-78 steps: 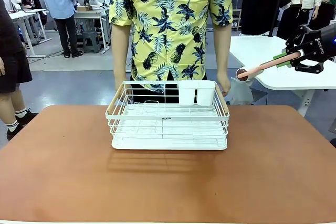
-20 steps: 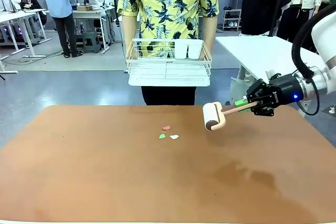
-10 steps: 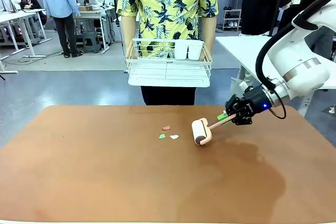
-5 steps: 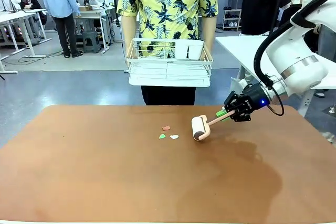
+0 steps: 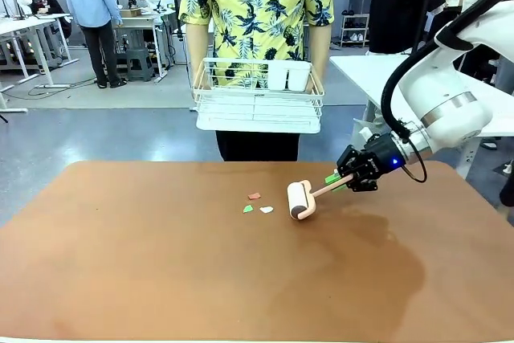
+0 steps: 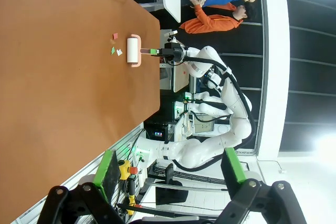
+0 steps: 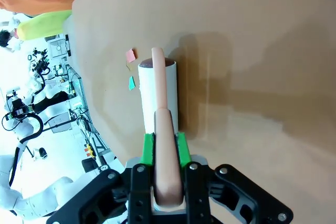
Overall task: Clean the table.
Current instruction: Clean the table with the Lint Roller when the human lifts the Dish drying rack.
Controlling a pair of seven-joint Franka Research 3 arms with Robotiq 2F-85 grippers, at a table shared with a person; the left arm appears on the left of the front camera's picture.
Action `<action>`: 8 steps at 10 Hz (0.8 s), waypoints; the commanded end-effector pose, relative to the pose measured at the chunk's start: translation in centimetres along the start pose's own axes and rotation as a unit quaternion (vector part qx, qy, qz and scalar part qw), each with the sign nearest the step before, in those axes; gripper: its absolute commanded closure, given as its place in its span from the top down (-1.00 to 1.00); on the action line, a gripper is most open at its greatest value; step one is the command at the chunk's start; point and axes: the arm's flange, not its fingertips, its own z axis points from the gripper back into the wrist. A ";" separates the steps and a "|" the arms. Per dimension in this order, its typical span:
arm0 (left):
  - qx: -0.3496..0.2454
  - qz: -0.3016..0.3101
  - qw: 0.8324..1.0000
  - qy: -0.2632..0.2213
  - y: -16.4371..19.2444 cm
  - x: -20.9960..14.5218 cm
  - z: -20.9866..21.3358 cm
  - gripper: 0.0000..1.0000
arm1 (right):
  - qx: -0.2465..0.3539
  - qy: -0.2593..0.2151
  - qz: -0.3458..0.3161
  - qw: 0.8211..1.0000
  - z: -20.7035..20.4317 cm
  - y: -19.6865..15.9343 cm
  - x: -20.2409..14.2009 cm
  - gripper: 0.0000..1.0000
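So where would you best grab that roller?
By the far end of its slim pink handle, coming from behind, opposite the drum. The straight, thin handle fits the grip, leaving the drum free to roll on the table. The right claw holds it that way.

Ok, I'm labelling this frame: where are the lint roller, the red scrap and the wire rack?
lint roller [image 5: 298, 199], front view, white drum.
red scrap [image 5: 254, 196], front view, its middle.
wire rack [image 5: 257, 124], front view, front base edge.

Glossy grey floor [image 5: 96, 130] running back there, a white-topped table [image 5: 377, 78] off on the right, white desks [image 5: 24, 28] far left, a workbench [image 5: 136, 19] with dark stools [image 5: 136, 62] tucked underneath, a small shelf unit [image 5: 353, 30] at the back
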 end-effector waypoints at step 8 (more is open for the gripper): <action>-0.003 -0.002 1.000 -0.001 0.0 -0.4 0.2 1.00 | -0.052 0.019 0.013 0.998 -9.6 2.7 -3.7 -0.58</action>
